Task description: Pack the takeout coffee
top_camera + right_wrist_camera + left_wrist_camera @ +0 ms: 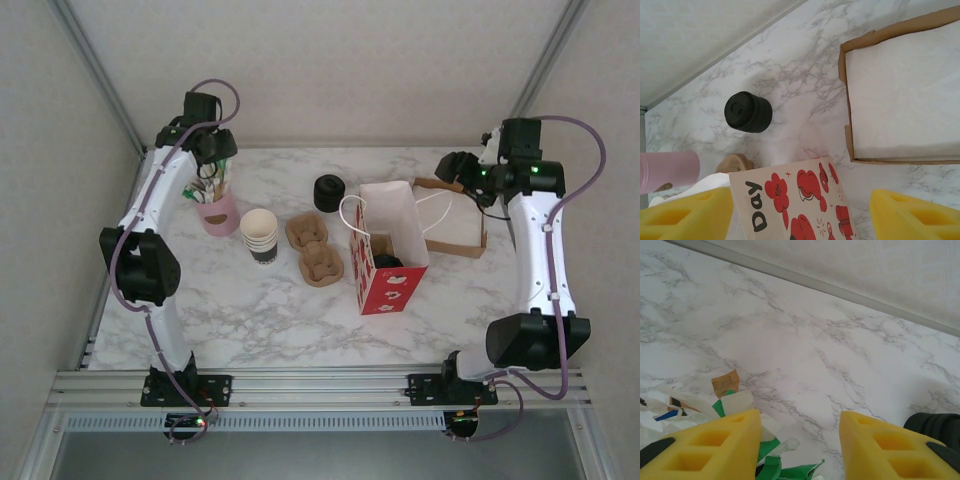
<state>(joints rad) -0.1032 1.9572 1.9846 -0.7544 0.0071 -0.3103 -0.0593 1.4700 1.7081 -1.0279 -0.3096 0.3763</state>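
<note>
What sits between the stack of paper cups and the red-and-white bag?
A brown pulp two-cup carrier lies on the marble between the stack of paper cups and the red-and-white bag, as the top view shows.

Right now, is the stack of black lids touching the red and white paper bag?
Apart. The right wrist view shows a strip of bare tabletop between the lid stack and the bag.

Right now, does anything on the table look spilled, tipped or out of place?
Nothing is spilled or tipped. The red and white bag stands open, and the cup stack is upright. Only the pulp carrier lies at an angle, and the packets in the pink holder stick out untidily.
</note>
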